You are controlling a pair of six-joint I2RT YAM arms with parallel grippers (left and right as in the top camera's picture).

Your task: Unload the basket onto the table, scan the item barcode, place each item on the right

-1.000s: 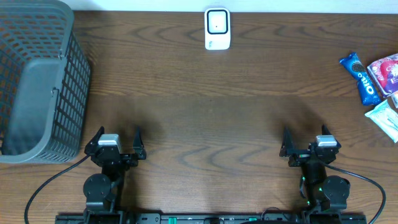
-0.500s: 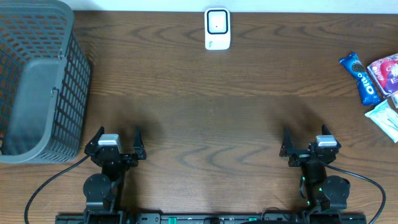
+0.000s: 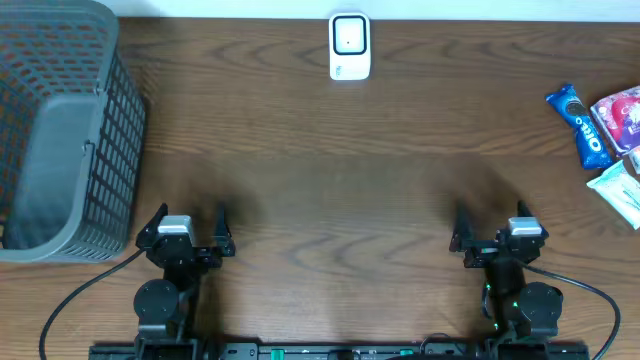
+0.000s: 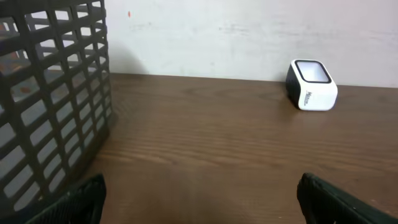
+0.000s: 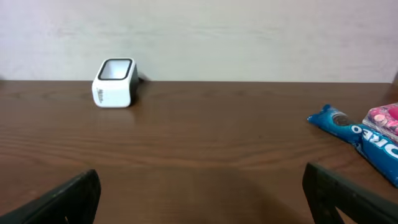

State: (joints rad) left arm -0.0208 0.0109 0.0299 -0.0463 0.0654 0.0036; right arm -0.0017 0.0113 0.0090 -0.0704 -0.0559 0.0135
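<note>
- Both arms sit parked at the near edge of the surface (image 3: 330,180); the left jaws stand wide apart with nothing between them
- Same on the other side: the right jaws are spread wide and empty, looking out across bare wood
- The items wait in a small cluster at the right edge, towards the far right corner: a blue Oreo pack (image 3: 581,124), a pink packet (image 3: 622,112) touching it, and a white-and-teal packet (image 3: 620,190) just nearer
- The scanner (image 3: 349,46), a small white block with a dark window on top, sits at the middle of the far edge, well apart from the snacks
- A grey basket (image 3: 60,140) fills the far left corner, out of play for now
- The Oreo pack looks like the cleanest pick, a long slim sleeve lying flat; from the right wrist (image 5: 354,132) its glossy wrapper shows plainly
- Expect it to be light, slick-skinned and a bit crinkly, with brittle biscuits inside, so a gentle squeeze is the call
- Best hold, I'd say, is across the narrow width at mid-length, clear of the crimped ends, which would fold and slip
- No barcode shows on any pack, so it may want turning before it faces the scanner window
</note>
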